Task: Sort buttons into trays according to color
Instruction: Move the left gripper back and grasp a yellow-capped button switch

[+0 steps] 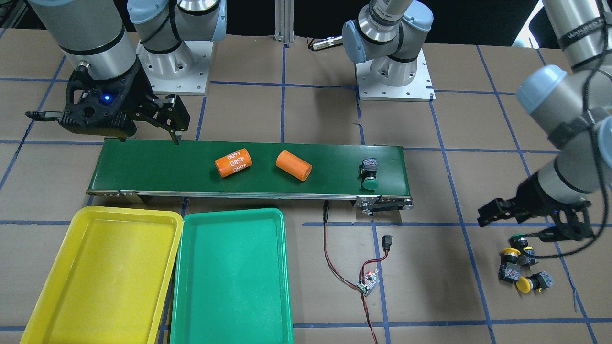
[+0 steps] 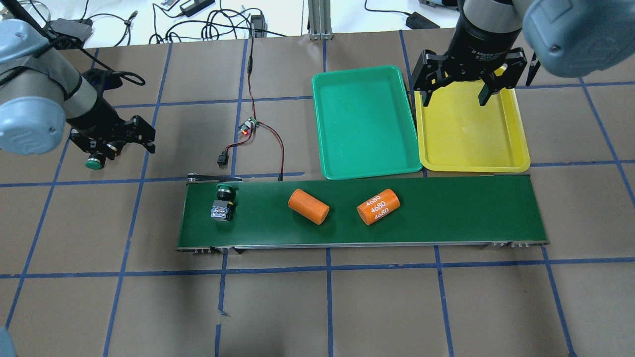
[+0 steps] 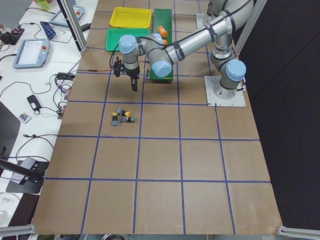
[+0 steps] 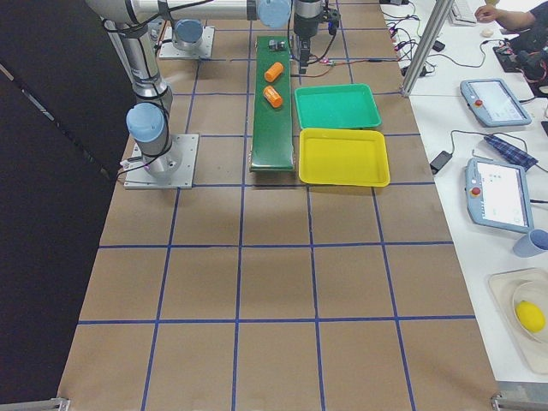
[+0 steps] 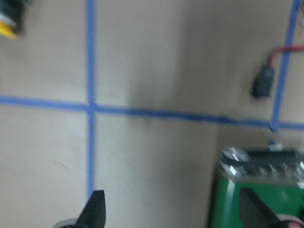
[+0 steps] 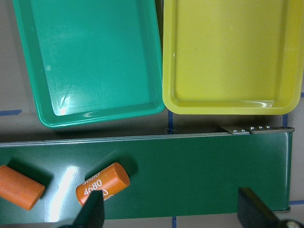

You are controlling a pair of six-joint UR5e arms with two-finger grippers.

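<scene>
Now | left gripper (image 5: 171,202) spread wide, empty | right gripper (image 2: 454,97) spread wide, empty | green button (image 2: 223,201) on conveyor belt (image 2: 446,213), left end

The brown table (image 2: 317,307), gridded with blue tape (image 2: 327,267), carries a dark-green conveyor belt (image 2: 446,213). A green tray (image 2: 364,124) and a yellow tray (image 2: 471,134) lie side by side just beside the belt. A wired circuit board (image 2: 248,125) and a cluster of buttons (image 1: 509,272) lie towards its other end.

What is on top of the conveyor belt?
One green button near one end, a plain orange cylinder and an orange cylinder marked 4680. Overhead, nothing covers the belt.
</scene>
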